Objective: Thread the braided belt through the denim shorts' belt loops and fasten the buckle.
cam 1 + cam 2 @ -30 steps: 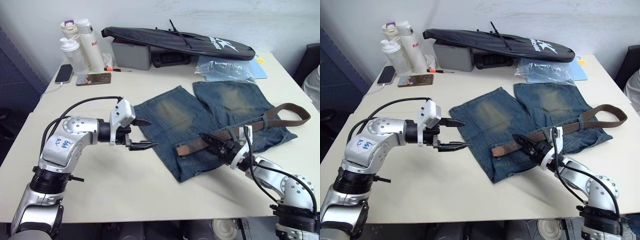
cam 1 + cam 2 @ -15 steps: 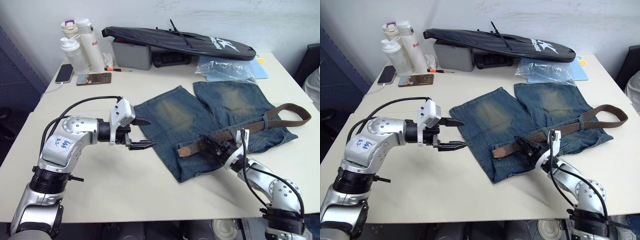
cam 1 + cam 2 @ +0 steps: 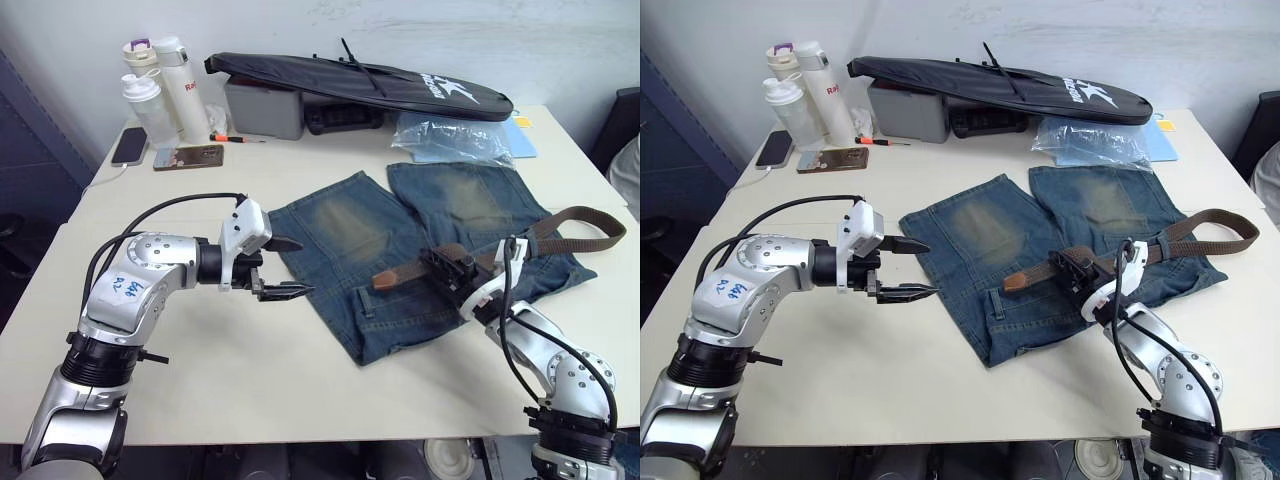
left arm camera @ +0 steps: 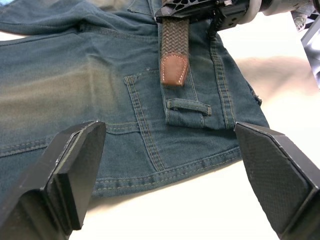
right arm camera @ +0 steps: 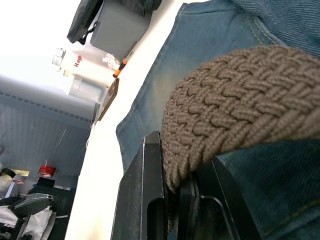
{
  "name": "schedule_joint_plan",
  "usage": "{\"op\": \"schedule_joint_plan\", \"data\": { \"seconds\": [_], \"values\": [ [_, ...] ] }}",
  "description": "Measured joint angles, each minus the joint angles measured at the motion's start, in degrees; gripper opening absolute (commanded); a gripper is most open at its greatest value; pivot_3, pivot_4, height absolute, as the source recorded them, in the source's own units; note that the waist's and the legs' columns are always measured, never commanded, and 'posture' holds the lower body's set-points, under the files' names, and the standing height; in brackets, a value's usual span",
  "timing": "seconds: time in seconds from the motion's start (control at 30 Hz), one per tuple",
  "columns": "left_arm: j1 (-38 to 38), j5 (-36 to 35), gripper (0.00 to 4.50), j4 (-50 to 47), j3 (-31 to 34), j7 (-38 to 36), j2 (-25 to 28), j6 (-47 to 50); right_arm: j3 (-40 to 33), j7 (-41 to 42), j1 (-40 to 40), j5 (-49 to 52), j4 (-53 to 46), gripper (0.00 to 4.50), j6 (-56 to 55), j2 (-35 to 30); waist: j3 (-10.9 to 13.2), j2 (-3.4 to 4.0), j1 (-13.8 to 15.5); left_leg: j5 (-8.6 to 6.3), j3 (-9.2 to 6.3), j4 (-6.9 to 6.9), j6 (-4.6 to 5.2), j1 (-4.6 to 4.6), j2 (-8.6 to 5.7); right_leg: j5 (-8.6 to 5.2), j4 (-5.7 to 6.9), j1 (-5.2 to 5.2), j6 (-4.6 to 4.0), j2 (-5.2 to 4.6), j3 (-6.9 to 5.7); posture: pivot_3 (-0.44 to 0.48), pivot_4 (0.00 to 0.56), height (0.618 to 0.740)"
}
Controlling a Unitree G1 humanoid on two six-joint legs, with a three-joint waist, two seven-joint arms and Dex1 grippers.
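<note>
Left wrist view shows the right claw (image 4: 192, 11) clenched on the braided belt (image 4: 174, 42) a little behind its tan tip, which lies on the denim shorts (image 4: 75, 85) just short of a belt loop (image 4: 188, 106), probably lined up to feed through. The left claw (image 3: 287, 267) hovers released beside the shorts' edge, likely ready to steady the waistband. The pale worktop (image 3: 250, 370) also carries bottles (image 3: 160, 85) and a black bag (image 3: 360, 85) near a white wall.

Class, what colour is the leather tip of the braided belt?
Tan, on the dark-brown braided belt; the leather tip shows best in the left wrist view.
</note>
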Motion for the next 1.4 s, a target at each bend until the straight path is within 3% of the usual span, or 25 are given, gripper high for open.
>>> {"op": "schedule_joint_plan", "data": {
  "seconds": [0.23,0.57,0.73,0.97,1.13,1.4],
  "values": [
    [0.0,0.0,4.5,0.0,0.0,0.0,0.0,0.1,2.9,3.4,2.6,-5.0,-1.3,0.04,-0.1,0.2,0.0,0.0,-0.1,0.0,0.03,0.01,0.0,0.04,0.02,0.0,0.01,0.0,0.0,0.01,0.02,0.0,0.15,0.642],
    [0.0,0.4,4.5,0.9,0.0,1.8,-0.3,0.8,5.0,7.1,4.2,-9.4,-1.1,0.04,-3.0,6.1,-0.1,-0.13,-0.4,0.0,0.03,-0.09,0.0,0.12,0.06,-0.01,0.01,0.02,-0.01,0.06,0.02,0.0,0.15,0.642],
    [0.1,0.7,4.5,1.9,0.0,2.7,-0.2,1.8,7.9,9.4,3.8,-15.6,-1.0,0.04,-4.8,8.9,-0.5,-0.7,-1.7,0.0,0.01,-0.26,0.0,0.22,0.21,-0.08,0.05,0.02,-0.14,0.16,-0.01,0.0,0.15,0.642],
    [1.4,1.0,4.5,1.5,-0.9,3.2,0.2,3.3,16.7,13.2,1.5,-26.9,-1.7,0.04,-4.8,9.2,-0.6,-0.9,-3.3,-0.04,0.05,-0.77,-0.11,0.89,0.54,-0.26,0.2,0.15,-0.47,0.4,0.27,0.0,0.15,0.642],
    [2.5,1.0,4.5,0.9,-1.0,3.3,0.9,4.4,22.2,16.3,-0.9,-35.4,-0.9,0.04,-4.7,8.3,-0.7,-1.07,-3.5,-0.15,0.1,-0.75,-0.35,1.1,0.99,-0.41,0.45,0.15,-0.78,1.03,0.49,0.0,0.15,0.642],
    [2.8,1.0,4.5,-0.6,-1.0,3.5,1.2,5.1,25.6,15.2,-4.6,-44.3,1.4,0.04,-4.2,10.4,-0.7,-1.23,-3.5,-0.18,0.09,-0.75,-0.54,1.25,0.98,-0.47,0.69,0.14,-1.2,1.21,0.63,0.0,0.15,0.642]
  ]
}}
